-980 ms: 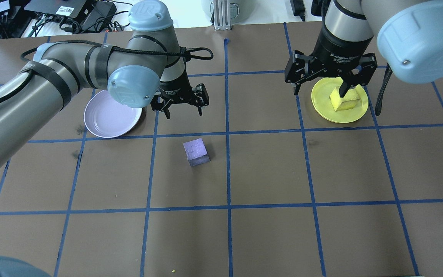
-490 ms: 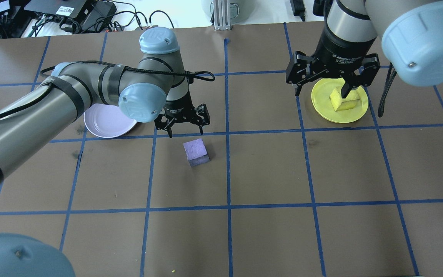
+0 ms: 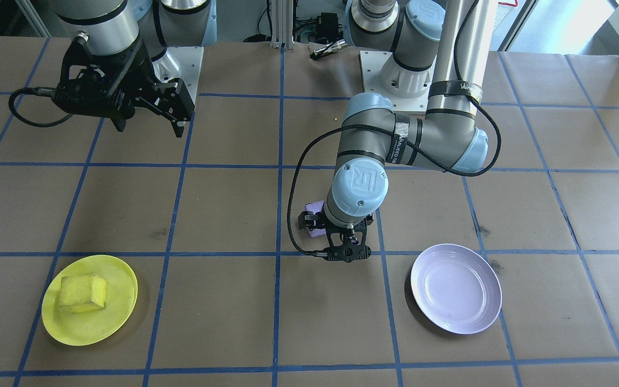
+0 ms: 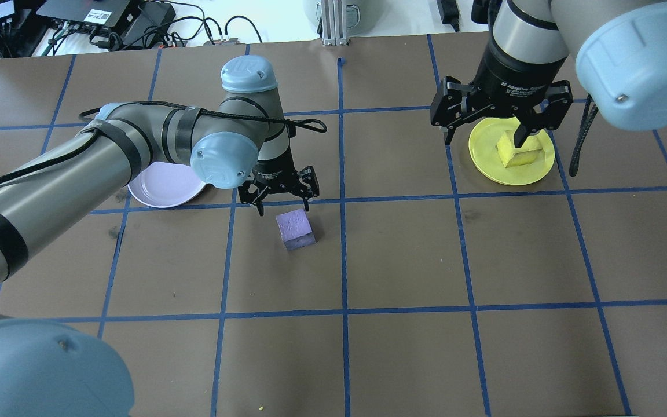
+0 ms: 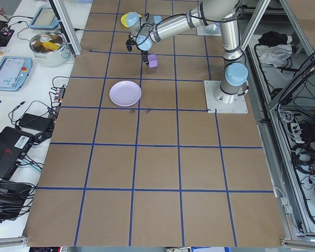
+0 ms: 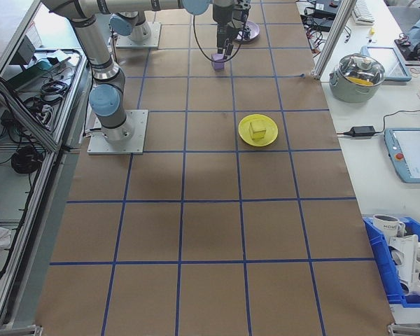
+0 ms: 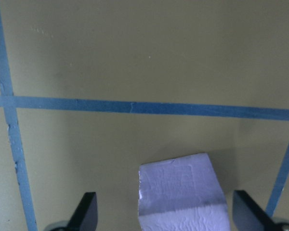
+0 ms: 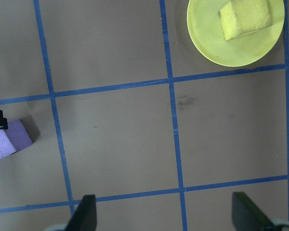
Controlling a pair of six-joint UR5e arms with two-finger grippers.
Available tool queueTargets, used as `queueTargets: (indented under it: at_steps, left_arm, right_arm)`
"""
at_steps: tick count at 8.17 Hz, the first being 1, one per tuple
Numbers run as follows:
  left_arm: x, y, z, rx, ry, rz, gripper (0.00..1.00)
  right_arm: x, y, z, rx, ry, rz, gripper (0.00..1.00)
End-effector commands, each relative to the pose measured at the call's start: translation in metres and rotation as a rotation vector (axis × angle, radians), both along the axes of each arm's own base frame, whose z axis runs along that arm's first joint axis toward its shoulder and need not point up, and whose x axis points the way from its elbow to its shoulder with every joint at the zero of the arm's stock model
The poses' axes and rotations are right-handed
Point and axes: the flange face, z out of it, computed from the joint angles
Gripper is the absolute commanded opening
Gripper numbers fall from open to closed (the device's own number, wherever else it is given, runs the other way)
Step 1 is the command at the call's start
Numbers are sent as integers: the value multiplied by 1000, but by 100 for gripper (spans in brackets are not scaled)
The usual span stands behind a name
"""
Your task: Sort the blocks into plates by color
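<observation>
The brown paper-covered table (image 4: pixel 403 359) with its blue tape grid has most of its room on the robot's near side, where whole squares lie bare. The left arm (image 4: pixel 67 168) reaches in low across that half and covers part of the lavender plate (image 3: pixel 455 288), which holds nothing. The yellow plate (image 3: pixel 120 301) sits well apart on the other side, just inside a tape crossing, with the yellow block (image 3: pixel 83 293) resting on it a little off centre.

The right gripper (image 4: pixel 486 132) hangs high on the robot's side of that plate, its fingers spread wide and holding nothing. The left gripper (image 4: pixel 283 201) is down near the table with its jaws parted wide and empty. The purple block (image 4: pixel 295 229) sits on the bare paper, just on the robot's side of a tape line. In the left wrist view it lies between the two fingertips (image 7: pixel 85 211), nearer the right-hand one and touching neither.
</observation>
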Motion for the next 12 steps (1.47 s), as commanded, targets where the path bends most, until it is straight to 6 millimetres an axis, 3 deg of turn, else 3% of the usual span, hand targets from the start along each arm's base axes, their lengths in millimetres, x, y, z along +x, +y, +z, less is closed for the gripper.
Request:
queueTargets:
  at_steps: [1,5,6,7,8,9,11,12]
  left_arm:
    - [-6,1,-18,31,-1,-2,100]
    - [-10,7,-24,59,18,44,99]
    - [-9,10,-27,66,16,41,68]
    - [-9,10,-26,64,15,41,25]
    - [-10,10,-26,65,16,47,16]
    - [-10,7,-18,48,23,50,0]
    - [-5,11,11,43,19,46,0]
    - [4,18,37,60,9,46,0]
  right_arm:
    - [1,0,0,0,0,2,100]
    - [1,0,0,0,0,2,100]
    - [1,0,0,0,0,2,100]
    - [1,0,0,0,0,2,100]
    - [1,0,0,0,0,0,100]
    - [1,0,0,0,0,2,100]
    - [1,0,0,0,0,2,100]
    - [1,0,0,0,0,2,100]
